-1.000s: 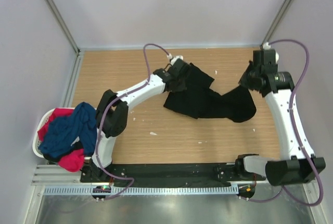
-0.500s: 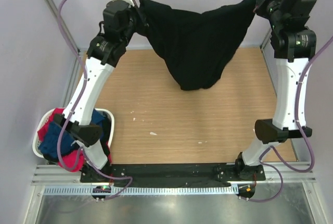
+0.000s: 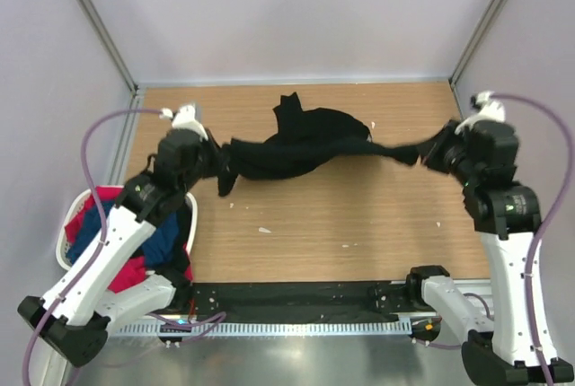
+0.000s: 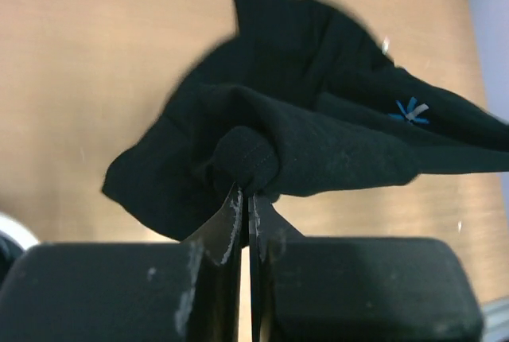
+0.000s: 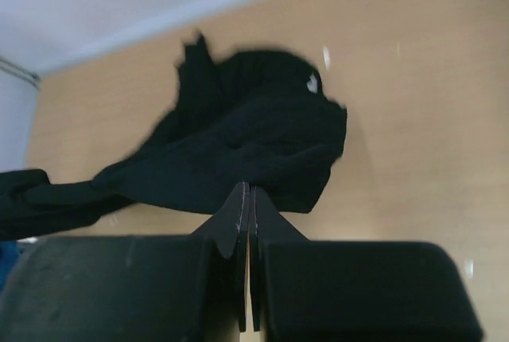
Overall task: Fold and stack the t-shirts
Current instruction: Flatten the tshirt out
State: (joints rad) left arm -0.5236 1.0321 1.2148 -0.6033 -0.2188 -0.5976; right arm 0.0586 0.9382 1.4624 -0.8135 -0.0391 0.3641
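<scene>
- My left tool: pinching black t-shirt by its bunched end.
- My right tool: pinching opposite end; shirt draped across bench.
- Beside my left arm, basket: navy t-shirt, red-pink t-shirt.

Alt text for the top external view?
Both arms stretch a black t-shirt across the wooden table, the left gripper and right gripper each shut on one end. A white laundry basket beside the table's left edge holds a navy t-shirt and a red-pink t-shirt.
</scene>
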